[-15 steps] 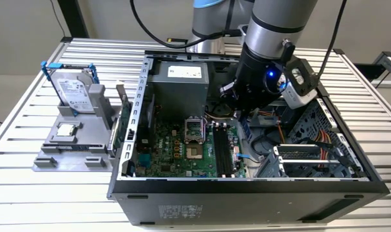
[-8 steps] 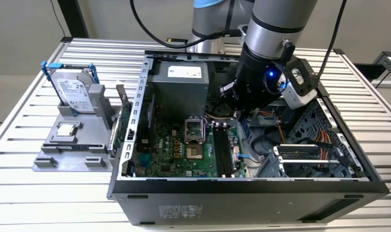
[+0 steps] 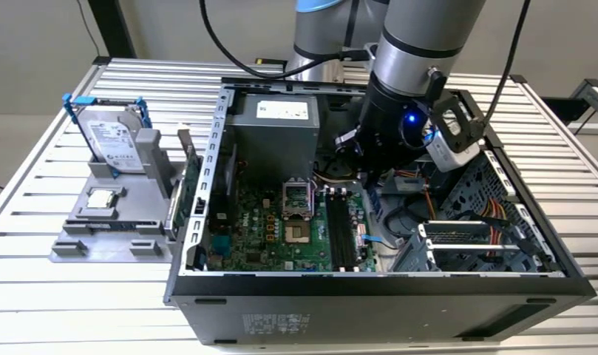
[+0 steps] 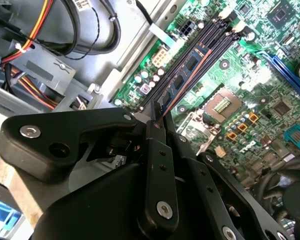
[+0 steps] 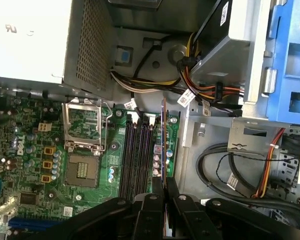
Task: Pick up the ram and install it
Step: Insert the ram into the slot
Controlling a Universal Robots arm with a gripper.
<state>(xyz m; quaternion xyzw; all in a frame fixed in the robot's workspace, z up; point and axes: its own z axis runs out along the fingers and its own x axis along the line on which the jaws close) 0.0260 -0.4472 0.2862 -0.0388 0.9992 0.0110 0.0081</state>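
My gripper [image 4: 157,122] is shut on the ram [image 4: 185,80], a long thin blue-green board with black chips, gripping it at one end. In the first wrist view the ram [image 5: 163,145] shows edge-on, running out from the gripper [image 5: 164,182] parallel to the black memory slots [image 5: 137,155]. It is held in the air beside the outermost slot, on the drive-bay side. It does not touch that slot. In the exterior view the arm's black wrist [image 3: 392,133] reaches down into the open computer case, above the far end of the slots [image 3: 340,229].
A CPU socket [image 3: 296,198] lies beside the slots and a grey power supply [image 3: 279,126] behind them. Cable bundles [image 5: 210,92] and a drive cage [image 3: 476,244] crowd the exterior view's right. Outside the case, a grey holder carries a hard drive [image 3: 111,137] and a CPU chip [image 3: 101,198].
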